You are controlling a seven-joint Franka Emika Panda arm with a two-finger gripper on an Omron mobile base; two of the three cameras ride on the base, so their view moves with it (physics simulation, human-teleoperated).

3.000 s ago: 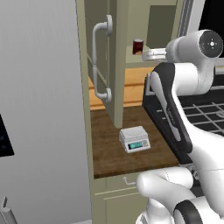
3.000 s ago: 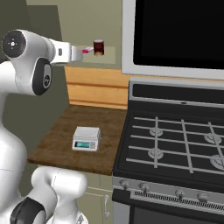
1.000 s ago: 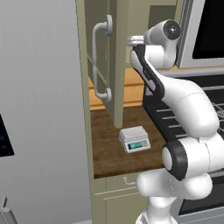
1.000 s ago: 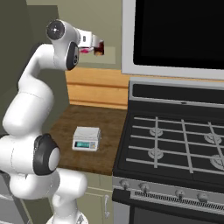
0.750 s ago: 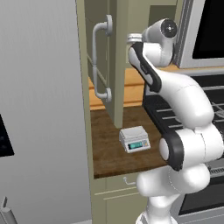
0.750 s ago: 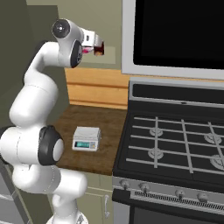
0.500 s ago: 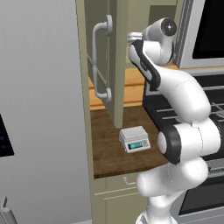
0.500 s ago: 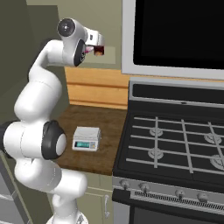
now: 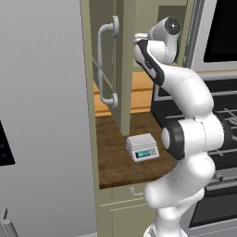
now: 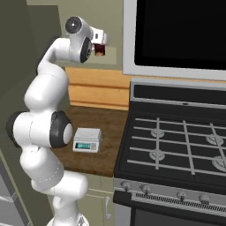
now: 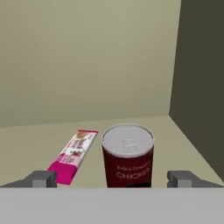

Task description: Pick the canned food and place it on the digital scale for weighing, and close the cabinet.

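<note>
Base views flank arm, share counter (image 9: 115,152); hand view close inside cabinet (image 11: 87,65)

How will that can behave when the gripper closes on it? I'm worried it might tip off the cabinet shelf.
The canned food looks rigid, so it should not crush. It stands upright and fairly squat, so tipping seems unlikely if gripped at mid-height. Its smooth round wall could slip or roll if knocked over by the open gripper.
</note>
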